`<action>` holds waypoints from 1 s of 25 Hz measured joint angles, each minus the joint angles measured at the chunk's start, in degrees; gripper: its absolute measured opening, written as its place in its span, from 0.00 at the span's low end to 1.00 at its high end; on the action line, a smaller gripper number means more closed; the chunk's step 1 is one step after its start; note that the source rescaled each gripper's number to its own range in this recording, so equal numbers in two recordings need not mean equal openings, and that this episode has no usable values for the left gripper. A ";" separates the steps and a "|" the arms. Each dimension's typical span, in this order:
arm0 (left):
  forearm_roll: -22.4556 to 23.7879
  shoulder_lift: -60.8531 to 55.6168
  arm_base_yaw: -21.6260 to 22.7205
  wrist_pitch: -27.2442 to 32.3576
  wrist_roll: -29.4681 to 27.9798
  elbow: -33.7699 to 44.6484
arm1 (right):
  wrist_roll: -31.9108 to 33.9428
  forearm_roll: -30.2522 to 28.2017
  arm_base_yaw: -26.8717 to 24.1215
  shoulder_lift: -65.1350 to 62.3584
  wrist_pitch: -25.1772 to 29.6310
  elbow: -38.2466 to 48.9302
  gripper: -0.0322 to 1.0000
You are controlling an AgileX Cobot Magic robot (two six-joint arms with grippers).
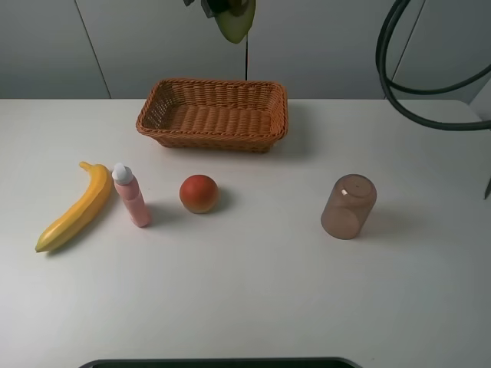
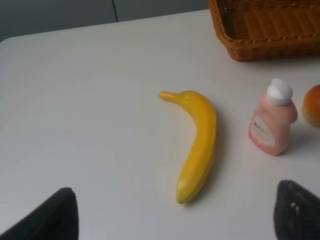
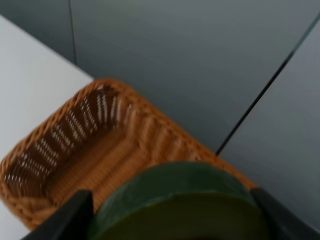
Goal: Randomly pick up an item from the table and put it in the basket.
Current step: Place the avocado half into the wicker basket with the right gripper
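One avocado half (image 3: 180, 205), its dark green skin smooth, sits clamped between the black fingers of my right gripper (image 3: 172, 222), held up above the basket (image 1: 207, 141). That basket is woven orange-brown wicker, rectangular with flared sides, at the far side of the matte white table (image 1: 268, 291). Nearer, left to right: a curved yellow banana (image 1: 77, 208), a pink white-capped bottle (image 1: 132, 197), a round red-orange fruit (image 1: 199, 193) and a translucent brown cup (image 1: 348, 207). My left gripper (image 2: 175, 220) is spread wide and empty by the banana.

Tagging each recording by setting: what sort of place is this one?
Probably a robot test bench, not a home: a flat white tabletop against plain grey wall panels, a thick black cable looping at the side, and mixed props like a yellow banana laid out.
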 joint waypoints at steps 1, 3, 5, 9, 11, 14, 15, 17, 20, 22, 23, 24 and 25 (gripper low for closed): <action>0.00 0.00 0.00 0.00 0.00 0.00 | 0.00 -0.05 -0.63 1.37 -2.95 -0.14 0.04; -0.11 0.00 0.00 0.00 0.00 0.00 | 0.00 -0.05 -1.23 4.55 -6.70 -0.27 0.04; -0.11 0.00 0.00 0.00 0.00 0.00 | 0.00 -0.05 -1.61 9.02 -8.13 -0.91 0.04; -0.11 0.00 0.00 0.00 0.00 0.00 | -0.22 -0.05 -2.09 17.62 -8.13 -3.63 0.04; -0.11 0.00 0.00 0.00 0.00 0.00 | -0.34 -0.05 -2.18 21.26 -7.55 -5.35 0.04; -0.11 0.00 0.00 0.00 0.00 0.00 | -0.71 0.07 -2.18 24.33 -7.28 -7.35 0.04; -0.11 0.00 0.00 0.00 0.00 0.00 | -0.71 0.07 -2.18 24.92 -7.28 -7.74 0.04; -0.11 0.00 0.00 0.00 0.00 0.00 | -0.71 0.33 -2.18 25.43 -7.28 -8.16 0.04; -0.11 0.00 0.00 0.00 0.00 0.00 | -0.71 0.33 -2.18 25.43 -7.28 -8.28 0.04; -0.11 0.00 0.00 0.00 0.00 0.00 | -0.84 0.33 -2.18 25.43 -7.28 -8.40 0.04; -0.11 0.00 0.00 0.00 0.00 0.00 | -0.96 0.33 -2.18 25.43 -7.28 -8.40 0.04; -0.11 0.00 0.00 0.00 0.00 0.00 | -1.07 0.33 -2.18 25.43 -7.28 -8.40 0.04; -0.11 0.00 0.00 0.00 0.00 0.00 | -1.05 0.33 -2.18 25.43 -7.28 -8.40 0.04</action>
